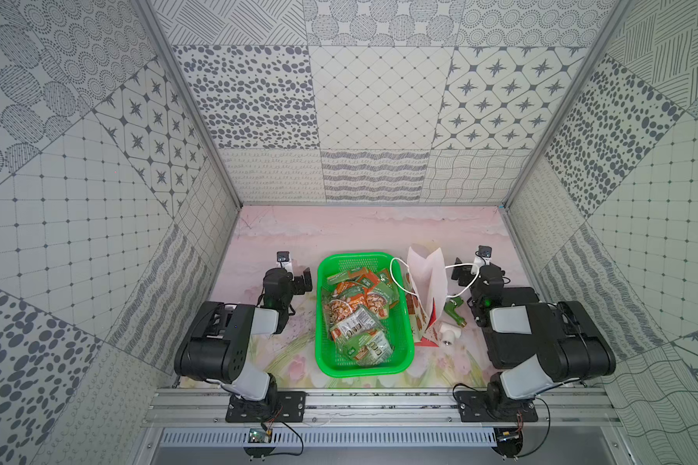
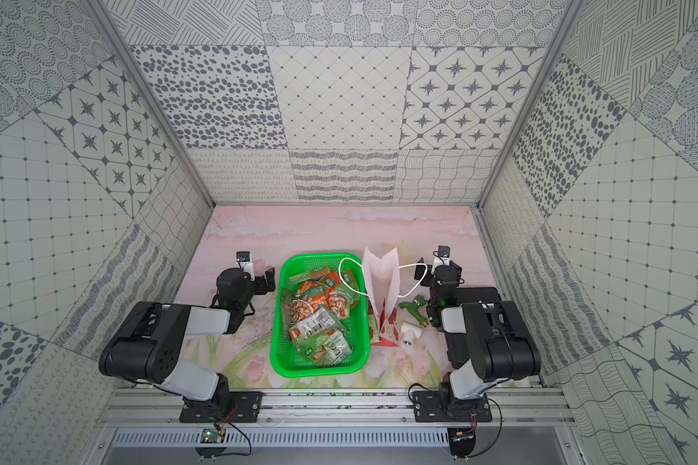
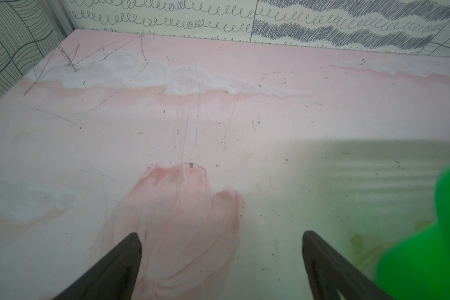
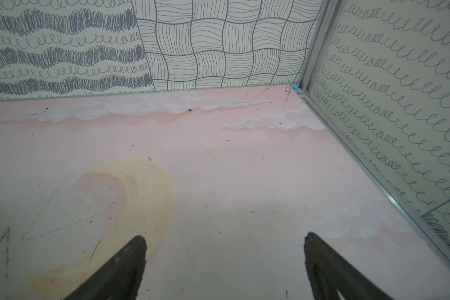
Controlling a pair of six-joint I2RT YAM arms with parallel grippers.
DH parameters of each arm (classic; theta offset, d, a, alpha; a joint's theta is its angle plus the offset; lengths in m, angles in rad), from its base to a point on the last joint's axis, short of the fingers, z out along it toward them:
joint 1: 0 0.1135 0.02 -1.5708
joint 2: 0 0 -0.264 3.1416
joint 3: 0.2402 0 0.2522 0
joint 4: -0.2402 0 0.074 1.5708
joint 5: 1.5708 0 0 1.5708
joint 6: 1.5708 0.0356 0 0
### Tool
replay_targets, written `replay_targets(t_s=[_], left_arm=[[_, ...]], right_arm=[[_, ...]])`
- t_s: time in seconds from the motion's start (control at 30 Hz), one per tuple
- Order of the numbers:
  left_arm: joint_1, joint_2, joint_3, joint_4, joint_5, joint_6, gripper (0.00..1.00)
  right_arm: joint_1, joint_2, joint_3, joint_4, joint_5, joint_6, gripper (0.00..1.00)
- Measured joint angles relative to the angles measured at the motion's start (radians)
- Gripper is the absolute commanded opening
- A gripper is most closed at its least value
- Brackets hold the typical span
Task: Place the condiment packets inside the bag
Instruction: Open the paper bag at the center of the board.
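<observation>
Green mesh basket (image 1: 365, 369) sits mid-table and holds the condiment packets (image 1: 359, 318) in a loose pile. The paper bag (image 1: 426, 282) stands just right of the basket, mouth up. Left gripper (image 3: 221, 235) is left of the basket, right gripper (image 4: 225, 237) right of the bag. Both are spread wide and grasp nothing, over bare table (image 3: 218, 130).

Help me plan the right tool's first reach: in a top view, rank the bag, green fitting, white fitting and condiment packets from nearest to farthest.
1. bag, beside the right tool.
2. green fitting, lower in the view.
3. white fitting, lower still.
4. condiment packets, in the basket past the bag.
</observation>
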Motion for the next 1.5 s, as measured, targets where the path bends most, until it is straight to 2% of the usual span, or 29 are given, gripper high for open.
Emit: replay_targets(t_s=[1.1,1.27,1.4,1.5], left_arm=[[-0.001,-0.018,0.006,-0.025,0.000,0.002,0.99],[-0.008,-0.106,0.017,-0.085,-0.025,0.000,1.00],[-0.013,-0.223,0.026,-0.173,-0.053,0.000,0.99],[-0.014,-0.322,0.040,-0.230,-0.069,-0.003,0.99]], right_arm=[[0.009,-0.006,-0.016,0.014,-0.021,-0.016,0.97],[0.028,-0.124,-0.026,-0.094,-0.029,-0.026,0.97],[0.028,-0.257,0.052,-0.294,-0.026,-0.018,0.97],[0.028,-0.335,0.064,-0.361,-0.018,-0.005,0.97]])
